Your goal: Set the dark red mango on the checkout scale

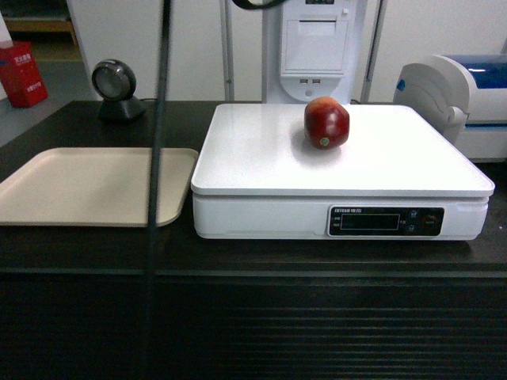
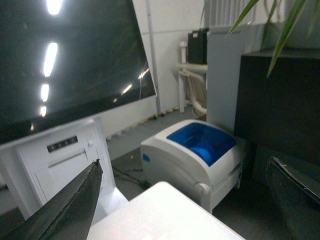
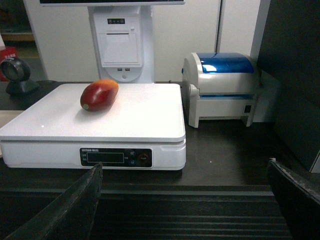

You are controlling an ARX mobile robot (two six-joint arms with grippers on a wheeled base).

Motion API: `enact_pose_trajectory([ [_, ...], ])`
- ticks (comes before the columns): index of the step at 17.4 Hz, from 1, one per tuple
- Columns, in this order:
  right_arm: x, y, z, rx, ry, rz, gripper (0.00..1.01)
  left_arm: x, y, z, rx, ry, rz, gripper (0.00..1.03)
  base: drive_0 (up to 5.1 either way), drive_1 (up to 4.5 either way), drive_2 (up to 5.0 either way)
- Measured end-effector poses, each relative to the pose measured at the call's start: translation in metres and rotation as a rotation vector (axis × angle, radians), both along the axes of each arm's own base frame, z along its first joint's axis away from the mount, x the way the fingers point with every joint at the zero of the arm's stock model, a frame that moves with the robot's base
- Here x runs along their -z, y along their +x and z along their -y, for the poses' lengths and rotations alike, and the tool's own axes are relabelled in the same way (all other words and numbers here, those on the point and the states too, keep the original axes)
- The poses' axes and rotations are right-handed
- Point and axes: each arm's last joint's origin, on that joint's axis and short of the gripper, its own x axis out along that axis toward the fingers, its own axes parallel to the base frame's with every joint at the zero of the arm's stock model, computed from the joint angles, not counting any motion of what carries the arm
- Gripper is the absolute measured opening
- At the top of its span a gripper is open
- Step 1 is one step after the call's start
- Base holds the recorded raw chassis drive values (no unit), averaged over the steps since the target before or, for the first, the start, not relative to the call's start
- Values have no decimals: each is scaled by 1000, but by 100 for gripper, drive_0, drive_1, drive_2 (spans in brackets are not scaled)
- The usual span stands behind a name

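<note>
One dark red mango (image 1: 326, 122) is lying on the scale (image 1: 261, 158), toward the platform's rear edge and a little right of its middle, with bare white platform lying open on every side of it. Seen from the right wrist, the mango (image 3: 99, 95) is lying on its side with its long axis running diagonally, the darker end pointing toward the scale's front left corner and the orange-tinged end toward the rear. Its small green sticker is facing the front in the head view.

The scale (image 3: 135, 115) is sitting on the black checkout (image 1: 95, 245), its display strip facing the counter's front edge. A beige tray (image 1: 87, 186) is lying just beside the scale's left edge, and a round scanner (image 1: 115, 87) is standing near the counter's back left. A white and blue printer (image 3: 222, 87) is sitting just off the scale's right rear corner, with bare counter in front of it. A receipt terminal (image 3: 120, 45) is rising behind the scale's rear edge.

The right gripper (image 3: 185, 210) is hanging before the counter's front edge, fingers spread wide and holding nothing. The left gripper (image 2: 185, 205) is likewise spread wide and empty, pointing toward the scale's rear corner near the printer (image 2: 195, 155).
</note>
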Motion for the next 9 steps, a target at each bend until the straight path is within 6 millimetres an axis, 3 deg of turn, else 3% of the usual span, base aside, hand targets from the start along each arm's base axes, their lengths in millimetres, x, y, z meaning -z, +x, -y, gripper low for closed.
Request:
enact_pose_trajectory([
  [3,0,0,0,0,0,0,98,-17,-21,-45,-43,4,89,98,0,0,0],
  [7,0,0,0,0,0,0,98,1,-32,-110,-184,39,52,98,0,0,0],
  [9,0,0,0,0,0,0,98,7,-46,-142,-250,39,35,98,0,0,0],
])
